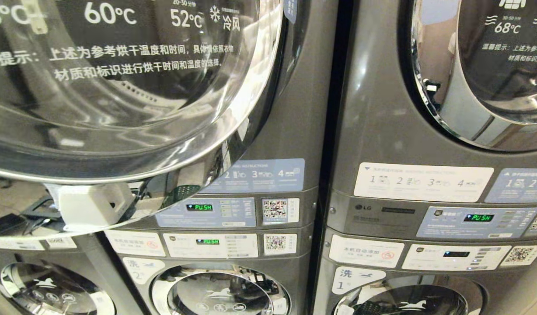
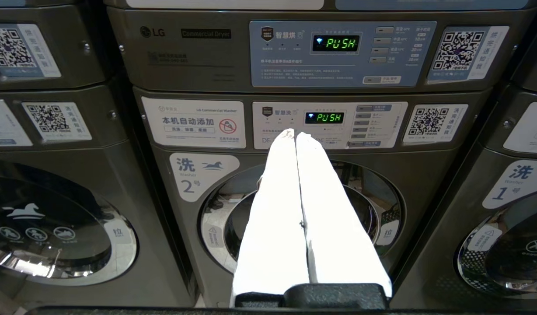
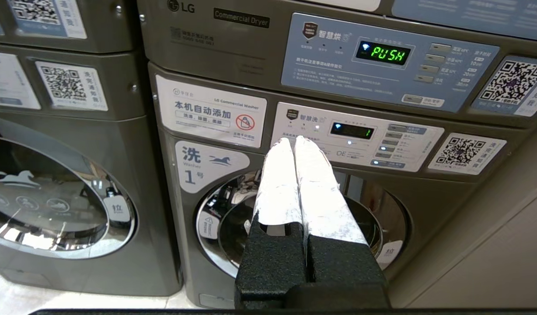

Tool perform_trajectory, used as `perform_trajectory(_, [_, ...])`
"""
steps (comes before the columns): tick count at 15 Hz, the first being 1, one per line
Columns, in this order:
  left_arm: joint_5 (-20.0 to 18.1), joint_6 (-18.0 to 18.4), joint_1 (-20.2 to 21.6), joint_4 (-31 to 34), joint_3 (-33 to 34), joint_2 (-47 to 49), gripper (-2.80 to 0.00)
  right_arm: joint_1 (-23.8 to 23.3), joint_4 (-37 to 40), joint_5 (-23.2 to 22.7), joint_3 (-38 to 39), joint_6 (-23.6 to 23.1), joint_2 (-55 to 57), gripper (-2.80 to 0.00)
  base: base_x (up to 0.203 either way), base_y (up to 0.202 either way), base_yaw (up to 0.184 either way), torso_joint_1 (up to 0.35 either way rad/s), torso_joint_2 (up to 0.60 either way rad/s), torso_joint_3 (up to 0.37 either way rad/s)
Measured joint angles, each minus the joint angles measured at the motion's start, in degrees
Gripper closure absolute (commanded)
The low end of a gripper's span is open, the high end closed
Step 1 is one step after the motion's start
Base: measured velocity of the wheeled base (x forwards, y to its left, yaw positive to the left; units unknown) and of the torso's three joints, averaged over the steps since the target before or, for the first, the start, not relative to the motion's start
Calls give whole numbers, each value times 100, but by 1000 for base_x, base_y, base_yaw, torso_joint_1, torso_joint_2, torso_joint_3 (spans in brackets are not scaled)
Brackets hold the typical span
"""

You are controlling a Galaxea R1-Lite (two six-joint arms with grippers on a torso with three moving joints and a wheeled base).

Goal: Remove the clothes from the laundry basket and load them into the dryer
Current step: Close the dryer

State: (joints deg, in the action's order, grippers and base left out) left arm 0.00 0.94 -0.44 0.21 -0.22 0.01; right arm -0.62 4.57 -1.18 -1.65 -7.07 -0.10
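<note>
The dryer (image 1: 301,109) is the upper grey machine on the left in the head view. Its round glass door (image 1: 133,100) stands swung out towards me, with a white latch block (image 1: 93,205) at its lower rim. The laundry basket and the clothes are out of view. Neither arm shows in the head view. My left gripper (image 2: 295,134) is shut and empty, hanging low in front of washer number 2 (image 2: 190,175). In front of washer number 1 (image 3: 194,168), my right gripper (image 3: 294,141) is also shut and holds nothing.
A second stacked dryer (image 1: 426,109) with its door shut stands to the right. Control panels showing PUSH (image 1: 199,207) run between the dryers and the washers below. A beige wall (image 3: 504,262) flanks washer number 1.
</note>
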Motion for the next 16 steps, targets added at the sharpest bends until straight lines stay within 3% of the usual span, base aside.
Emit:
perform_trajectory(4, [10, -48, 0, -10, -2, 2, 0, 0, 9, -9, -4, 2, 0, 0, 0, 0, 0, 0, 0, 0])
perform_trajectory(7, [-54, 347, 0, -66, -142, 2, 0, 0, 6, -10, -4, 10, 0, 0, 0, 0, 0, 0, 0, 0])
perform_trajectory(9, [-382, 533, 0, -171, -767, 10, 0, 0, 5, -16, -2, 5, 5, 0, 0, 0, 0, 0, 0, 0])
perform_trajectory(12, [-1040, 556, 0, -188, -2407, 177, 0, 0, 13, -39, -9, 2, 40, 0, 0, 0, 0, 0, 0, 0])
perform_trajectory(16, [-1590, 507, 0, 225, -4070, 426, 0, 2, 15, -43, -11, 2, 69, 0, 0, 0, 0, 0, 0, 0])
